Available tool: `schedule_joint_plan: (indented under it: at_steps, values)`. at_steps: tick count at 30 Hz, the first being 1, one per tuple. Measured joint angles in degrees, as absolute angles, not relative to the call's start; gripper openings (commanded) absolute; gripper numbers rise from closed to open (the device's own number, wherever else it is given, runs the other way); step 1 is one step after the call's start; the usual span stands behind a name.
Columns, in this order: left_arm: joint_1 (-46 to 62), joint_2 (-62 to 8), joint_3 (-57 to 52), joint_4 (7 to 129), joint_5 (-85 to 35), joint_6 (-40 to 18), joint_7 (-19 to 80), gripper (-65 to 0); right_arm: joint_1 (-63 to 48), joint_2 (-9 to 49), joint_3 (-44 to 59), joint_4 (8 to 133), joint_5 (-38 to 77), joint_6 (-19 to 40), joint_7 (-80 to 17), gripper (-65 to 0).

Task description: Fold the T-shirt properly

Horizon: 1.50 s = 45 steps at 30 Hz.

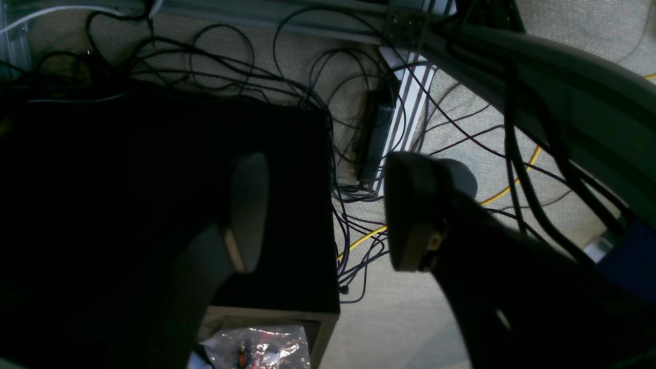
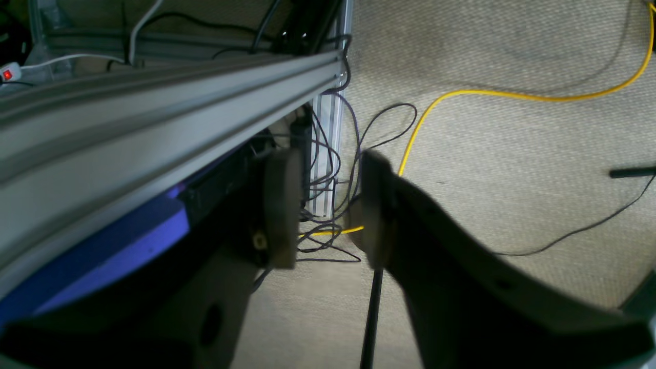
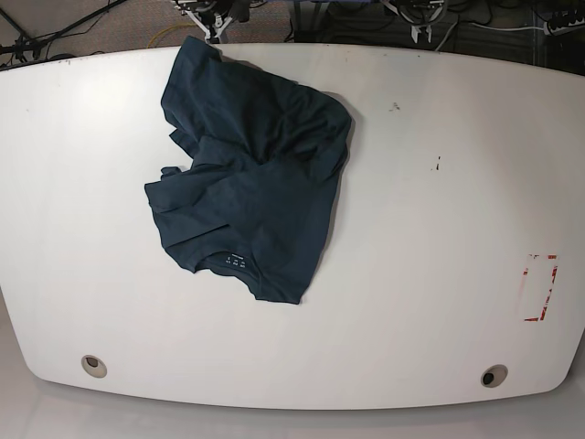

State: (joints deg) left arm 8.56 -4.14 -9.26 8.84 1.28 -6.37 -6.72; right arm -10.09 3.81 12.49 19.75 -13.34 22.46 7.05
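Crumpled T-shirt [image 3: 251,187] on the white table [image 3: 439,210]; left gripper [image 1: 328,210] spread wide, empty; right gripper [image 2: 325,205] parted narrowly, empty, above cabled floor [image 2: 487,154].

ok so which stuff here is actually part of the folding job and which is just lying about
Part of the job:
- T-shirt, crumpled on the white table
- left claw and right claw, both open and empty, off the table

Just lying about:
- yellow cable on the carpet
- black cables
- red marking on the table
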Motion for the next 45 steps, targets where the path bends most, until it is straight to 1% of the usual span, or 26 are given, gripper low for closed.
schedule_joint_plan:
  at_steps: [2,5,9,16,23,29,36,39,45]
  values:
    - [8.6,-4.3,-9.3,8.8,1.3,-6.3,-7.6,-32.1,-10.1,3.8,12.5,19.7,-13.3,22.2,7.1,-46.1]
    - [9.4,-4.3,-9.3,9.0,1.3,-6.2,-10.0,-32.1,-10.1,4.0,12.3,19.8,-13.3,19.3,7.1,-46.1]
    - [11.5,-4.4,-9.3,9.0,1.3,-6.2,-14.8,-32.1,-11.2,5.0,12.3,19.8,-13.3,18.4,10.8,-46.1]
    - [14.6,-4.3,-9.3,10.4,1.3,-6.2,-15.1,-32.2,-16.1,5.0,12.4,20.9,-13.3,19.0,14.7,-46.1]
    - [24.6,-4.4,-9.3,28.6,1.3,-6.2,-15.4,-32.1,-24.8,4.6,12.5,31.4,-13.0,18.9,14.8,-46.1]
    - [32.9,-4.3,-9.3,39.8,1.3,-6.3,-14.8,-32.2,-31.9,3.9,12.3,40.3,-6.1,19.0,15.0,-46.1]
    - [43.3,-4.3,-9.3,53.9,1.3,-6.4,-16.0,-32.2,-43.6,3.5,12.3,53.7,-2.1,19.1,15.1,-46.1]
    - [48.1,-4.3,-9.2,59.4,1.3,-6.4,-14.8,-32.2,-48.7,3.4,12.2,59.4,-1.1,19.0,14.6,-46.1]
    - [56.8,-4.5,-9.3,71.9,1.2,-6.4,-14.6,-32.4,-57.5,1.7,12.0,71.8,2.6,19.2,14.5,-46.1]
